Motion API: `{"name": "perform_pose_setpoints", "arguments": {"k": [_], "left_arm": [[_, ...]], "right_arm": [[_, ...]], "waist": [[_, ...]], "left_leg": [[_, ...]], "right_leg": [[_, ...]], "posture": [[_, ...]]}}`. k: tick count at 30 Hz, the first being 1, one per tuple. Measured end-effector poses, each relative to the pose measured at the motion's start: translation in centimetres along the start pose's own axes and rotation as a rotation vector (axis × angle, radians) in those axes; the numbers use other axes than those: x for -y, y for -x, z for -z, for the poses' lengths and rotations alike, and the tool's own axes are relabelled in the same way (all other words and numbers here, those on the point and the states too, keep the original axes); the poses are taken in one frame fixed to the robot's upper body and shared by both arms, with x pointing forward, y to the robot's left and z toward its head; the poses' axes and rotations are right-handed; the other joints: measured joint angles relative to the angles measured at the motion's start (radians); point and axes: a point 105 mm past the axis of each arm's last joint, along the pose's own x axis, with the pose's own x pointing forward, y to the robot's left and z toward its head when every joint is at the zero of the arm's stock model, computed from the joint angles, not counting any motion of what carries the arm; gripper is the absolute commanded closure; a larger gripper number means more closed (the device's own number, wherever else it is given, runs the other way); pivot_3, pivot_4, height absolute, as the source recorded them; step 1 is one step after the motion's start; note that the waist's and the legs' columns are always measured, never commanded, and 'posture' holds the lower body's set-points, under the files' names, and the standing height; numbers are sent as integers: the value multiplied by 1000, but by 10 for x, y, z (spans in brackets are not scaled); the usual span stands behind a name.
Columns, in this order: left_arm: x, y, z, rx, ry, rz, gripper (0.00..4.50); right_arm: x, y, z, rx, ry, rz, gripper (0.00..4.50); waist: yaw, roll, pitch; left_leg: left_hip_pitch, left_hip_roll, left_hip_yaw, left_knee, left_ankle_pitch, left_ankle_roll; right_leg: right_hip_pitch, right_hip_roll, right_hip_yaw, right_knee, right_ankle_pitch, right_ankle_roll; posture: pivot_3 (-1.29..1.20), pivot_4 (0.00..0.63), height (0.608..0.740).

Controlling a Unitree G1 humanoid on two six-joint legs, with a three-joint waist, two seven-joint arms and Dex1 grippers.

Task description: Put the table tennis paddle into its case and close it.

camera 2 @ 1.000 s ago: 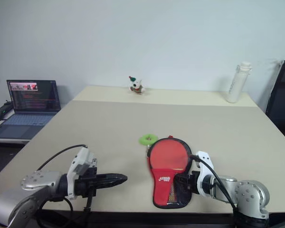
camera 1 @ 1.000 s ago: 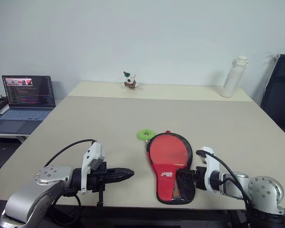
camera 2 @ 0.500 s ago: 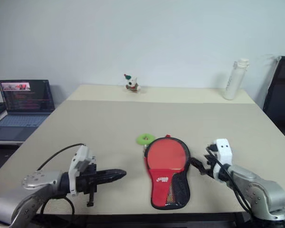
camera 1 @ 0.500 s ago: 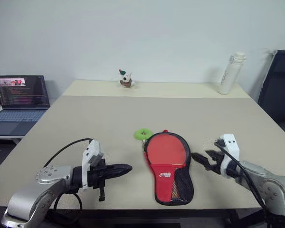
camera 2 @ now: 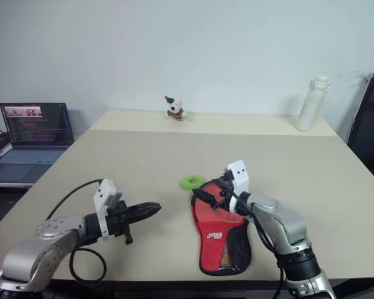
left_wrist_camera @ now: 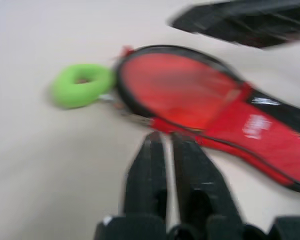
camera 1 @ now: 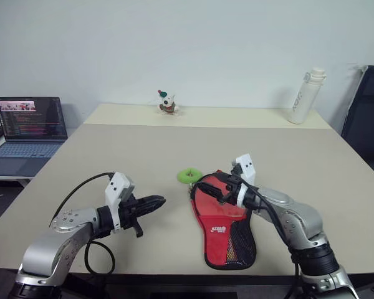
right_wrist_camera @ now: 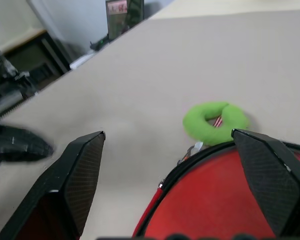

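Case [camera 1: 223, 218] lies flat on the table [camera 1: 299, 162], near the front edge, red side up, round end away from the robot, mesh pocket end toward it. Red round face fills the wide end inside the black zip rim; can't tell whether that's the paddle itself or just the pouch fabric. Green ring pull [camera 1: 189, 175] sits on the table just past the round end, cord running back to the zip.

Right gripper [camera 1: 213, 189] hangs over the round end of the case, fingers spread wide, clamped on nothing. Left gripper [camera 1: 154, 202] is left of the case, clear of it, pointing toward it, fingers [left_wrist_camera: 149, 170] nearly together with a thin gap, empty.

Laptop [camera 1: 30, 128], toy [camera 1: 167, 104], bottle [camera 1: 306, 96] further back.
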Motion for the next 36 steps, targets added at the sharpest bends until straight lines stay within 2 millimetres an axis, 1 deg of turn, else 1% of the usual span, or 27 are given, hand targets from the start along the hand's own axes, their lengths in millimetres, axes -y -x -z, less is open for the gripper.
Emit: {"name": "perform_pose_setpoints", "arguments": {"k": [3, 5, 8, 9, 14, 16, 19, 22, 25, 29, 31, 34, 36], "left_arm": [[-16, -8, -1, -3, 0, -78, 2183], [-22, -15, -4, 6, -4, -108, 1417], [-35, -32, -12, 32, -1, -145, 323], [-39, -37, -14, 38, -2, -162, 38], [-63, -63, -16, 9, 9, -213, 38], [-68, -72, -15, -9, 17, -196, 38], [-74, -91, -10, -59, 36, -156, 38], [-77, -104, -10, -83, 40, -135, 38], [-78, -118, -9, -107, 37, -117, 38], [-69, -135, -8, -132, 29, -71, 38], [-63, -140, -1, -162, 22, -44, 38], [-62, -141, 4, -193, -5, -30, 38], [-60, -142, 4, -202, -19, -16, 408]], "right_arm": [[-1, -2, 8, -35, 46, -9, 0], [0, -1, 13, -47, 57, -5, 0], [8, 2, 23, -89, 89, 34, 0], [10, 3, 26, -102, 102, 44, 0], [17, 5, 37, -153, 153, 82, 0], [16, 5, 41, -162, 146, 82, 0], [14, 3, 43, -161, 142, 84, 0], [12, 2, 44, -159, 141, 88, 0], [11, 2, 45, -158, 138, 92, 0], [9, 2, 50, -164, 119, 100, 0], [8, 2, 52, -172, 113, 104, 0], [8, 2, 50, -170, 117, 111, 0], [8, 2, 51, -174, 115, 118, 0]], "waist": [[1, 0, 0], [1, 0, 0], [3, 0, 0], [3, 0, 0], [0, -1, 0], [-1, -1, 0], [1, -1, 0], [1, -1, 0], [1, -1, 1], [0, -1, 1], [-2, -1, 1], [-2, -1, 1], [-1, -1, 1]], "left_leg": [[0, 0, 0, 0, 0, 0], [0, 0, 0, 1, 0, 0], [0, 0, 0, 1, 0, 0], [0, 0, 0, 2, 0, 0], [0, 0, 1, 2, 2, -4], [0, 0, 3, 2, 3, -4], [-2, 0, 4, 3, 3, -5], [-2, 0, 5, 3, 3, -5], [-2, 0, 6, 4, 3, -5], [-2, 0, 7, 4, 3, -5], [-2, 0, 8, 4, 3, -5], [-2, 0, 8, 4, 3, -5], [-2, 0, 8, 4, 3, -5]], "right_leg": [[0, 0, 0, 0, 0, 0], [0, 0, 0, 0, 0, 0], [0, 0, 0, 1, 0, 0], [0, 0, 0, 1, 0, 0], [-1, 0, 1, 2, 0, 0], [-3, 0, 1, 3, 0, 0], [-5, 0, 2, 5, 0, 0], [-6, 0, 1, 6, 0, 0], [-7, 0, 1, 6, 0, 0], [-7, 0, 1, 7, 0, 0], [-8, 0, 2, 8, 0, 0], [-9, 1, 2, 9, 0, 0], [-9, 0, 2, 9, 0, 0]], "posture": [[0, 150, 740], [0, 150, 740], [0, 150, 740], [0, 150, 740], [0, 150, 740], [0, 150, 740], [0, 150, 740], [0, 150, 740], [0, 150, 740], [0, 150, 740], [0, 150, 740], [0, 150, 740], [0, 150, 740]]}}
